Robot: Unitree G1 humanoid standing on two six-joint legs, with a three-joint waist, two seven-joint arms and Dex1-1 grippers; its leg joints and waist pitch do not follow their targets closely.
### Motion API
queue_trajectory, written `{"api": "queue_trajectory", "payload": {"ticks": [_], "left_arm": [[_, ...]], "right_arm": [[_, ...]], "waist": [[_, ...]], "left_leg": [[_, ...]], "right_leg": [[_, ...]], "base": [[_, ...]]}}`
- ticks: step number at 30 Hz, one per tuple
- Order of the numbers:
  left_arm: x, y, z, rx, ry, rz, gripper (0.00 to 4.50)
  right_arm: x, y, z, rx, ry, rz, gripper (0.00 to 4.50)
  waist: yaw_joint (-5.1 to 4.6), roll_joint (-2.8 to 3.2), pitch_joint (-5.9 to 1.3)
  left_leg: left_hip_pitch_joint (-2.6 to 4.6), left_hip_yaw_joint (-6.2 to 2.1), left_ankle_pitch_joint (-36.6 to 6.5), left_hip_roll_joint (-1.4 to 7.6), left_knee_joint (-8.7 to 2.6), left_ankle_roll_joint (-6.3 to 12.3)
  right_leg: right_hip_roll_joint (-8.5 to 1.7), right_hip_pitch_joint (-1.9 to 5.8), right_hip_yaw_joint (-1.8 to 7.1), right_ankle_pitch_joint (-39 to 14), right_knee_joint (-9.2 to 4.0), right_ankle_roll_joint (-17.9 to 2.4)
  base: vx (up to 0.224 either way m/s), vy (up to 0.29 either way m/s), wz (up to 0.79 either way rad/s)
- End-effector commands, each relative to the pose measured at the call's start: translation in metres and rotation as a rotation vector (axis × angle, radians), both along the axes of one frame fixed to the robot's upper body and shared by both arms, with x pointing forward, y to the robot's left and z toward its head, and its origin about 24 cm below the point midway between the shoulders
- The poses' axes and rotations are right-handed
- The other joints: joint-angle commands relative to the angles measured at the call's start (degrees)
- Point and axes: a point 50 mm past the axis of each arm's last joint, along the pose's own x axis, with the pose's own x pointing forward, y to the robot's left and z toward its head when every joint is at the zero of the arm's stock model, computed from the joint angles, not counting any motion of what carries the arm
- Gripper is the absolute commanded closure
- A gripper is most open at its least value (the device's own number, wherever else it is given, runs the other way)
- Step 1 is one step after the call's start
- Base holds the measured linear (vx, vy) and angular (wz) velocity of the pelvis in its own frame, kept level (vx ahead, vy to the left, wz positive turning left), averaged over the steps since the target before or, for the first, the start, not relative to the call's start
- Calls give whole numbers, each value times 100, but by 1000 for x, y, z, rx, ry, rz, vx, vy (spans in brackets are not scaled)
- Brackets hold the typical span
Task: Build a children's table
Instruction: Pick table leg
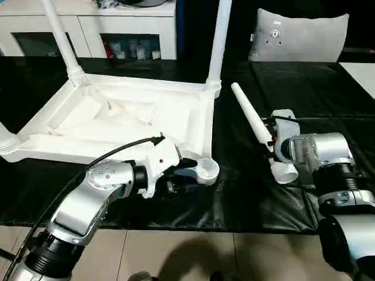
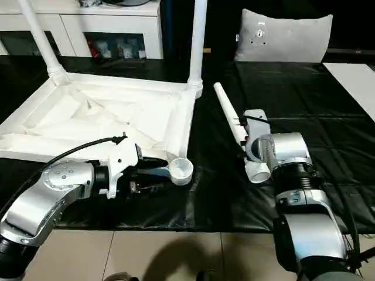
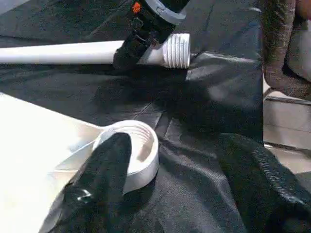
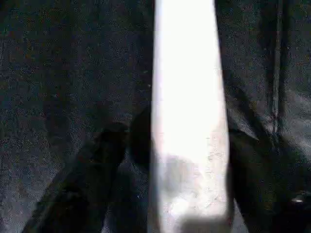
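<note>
The children's table lies upside down on the black-covered work table; its white top [image 1: 199, 117] shows the ribbed underside. Two legs [image 1: 220, 41] stand in the far corners, and a third leg's base [image 1: 6, 140] shows at the near left. The near right corner socket [image 3: 131, 145] is empty. My left gripper [image 3: 180, 165] is open at this socket, one finger [image 3: 102, 179] resting on its rim. A loose leg [image 1: 249, 114] lies on the cloth to the right, its threaded end toward me. My right gripper [image 1: 270, 140] is down over it near that end.
A white cabinet [image 1: 88, 23] stands behind the table and a grey cushion [image 1: 299, 35] at the back right. A white sheet [image 1: 360, 73] lies at the far right. The cloth's front edge runs just before my forearms, with tiled floor [image 1: 205, 252] below.
</note>
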Motion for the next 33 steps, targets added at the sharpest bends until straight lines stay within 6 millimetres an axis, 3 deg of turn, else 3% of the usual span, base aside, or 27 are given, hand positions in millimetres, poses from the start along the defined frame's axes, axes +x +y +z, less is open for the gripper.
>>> {"api": "queue_trajectory", "payload": {"ticks": [1, 4, 5, 10, 13, 19, 23, 25, 28, 30, 31, 33], "left_arm": [[0, -1, 4, 31, -39, -6, 95], [1, -1, 5, 33, -48, -6, 81], [1, -1, 5, 33, -50, -5, 56], [2, -2, 4, 52, -61, -4, 15], [3, -1, 3, 49, -57, 8, 4], [2, -3, 6, 24, -38, -7, 0], [7, 2, 3, 53, -69, 40, 0], [11, 2, 2, 56, -93, 92, 0], [16, 0, 7, -46, -104, 179, 0], [22, -2, 13, -115, -134, 276, 0], [25, -3, 18, -166, -161, 332, 0], [30, -7, 27, -226, -145, 358, 0]], "right_arm": [[-5, -3, -7, 4, 52, -4, 148], [-6, -4, -7, 2, 57, -2, 167], [-6, -4, -7, 2, 60, -2, 184], [-10, -6, -9, 10, 76, 6, 228], [-11, -6, -9, 15, 77, 5, 252], [-14, -7, -10, 21, 63, 15, 265], [-15, -9, -10, 57, 26, -16, 265], [-17, -12, -9, 81, -4, -43, 265], [-14, -14, 10, 289, -272, -95, 266], [-15, -15, 24, 432, -437, -122, 266], [-15, -15, 31, 492, -489, -133, 266], [-18, -13, 40, 575, -540, -154, 266]], "waist": [[8, -52, -426], [11, -55, -437], [14, -13, -409], [-1, -29, -404], [-7, -6, -393], [3, 16, -404], [-14, 66, -360], [-24, 45, -351], [-18, 13, -361], [-6, 33, -369], [-20, 18, -394], [-23, 28, -396]], "left_leg": [[-27, 39, -911, 73, -348, 49], [-33, 37, -863, 74, -345, 54], [-32, 33, -870, 74, -350, 51], [-28, 32, -935, 72, -352, 65], [-27, 30, -983, 69, -353, 59], [-13, 18, -1059, 74, -358, 39], [2, 14, -1247, 63, -367, 36], [2, 9, -1268, 53, -376, 48], [-6, 7, -1195, 57, -378, 112], [-19, 20, -1153, 64, -377, 164], [-68, 6, -956, 61, -378, 232], [-54, 24, -911, 53, -365, 276]], "right_leg": [[-344, 352, 230, -2278, -451, -715], [-349, 357, 228, -2255, -445, -716], [-346, 336, 232, -2220, -445, -735], [-336, 343, 226, -2192, -451, -755], [-332, 341, 222, -2230, -465, -761], [-333, 346, 212, -2268, -471, -743], [-315, 321, 204, -2356, -508, -721], [-312, 326, 195, -2508, -523, -622], [-327, 320, 182, -2637, -544, -528], [-341, 326, 195, -2526, -552, -502], [-320, 366, 175, -2241, -502, -604], [-314, 351, 179, -2206, -527, -637]], "base": [[0, 0, 0], [0, 0, 0], [0, 0, 0], [0, 0, 0], [0, 0, 0], [0, 0, 0], [0, 0, 0], [0, 0, 0], [0, 0, 0], [0, 0, 0], [0, 0, 0], [0, 0, 0]]}}
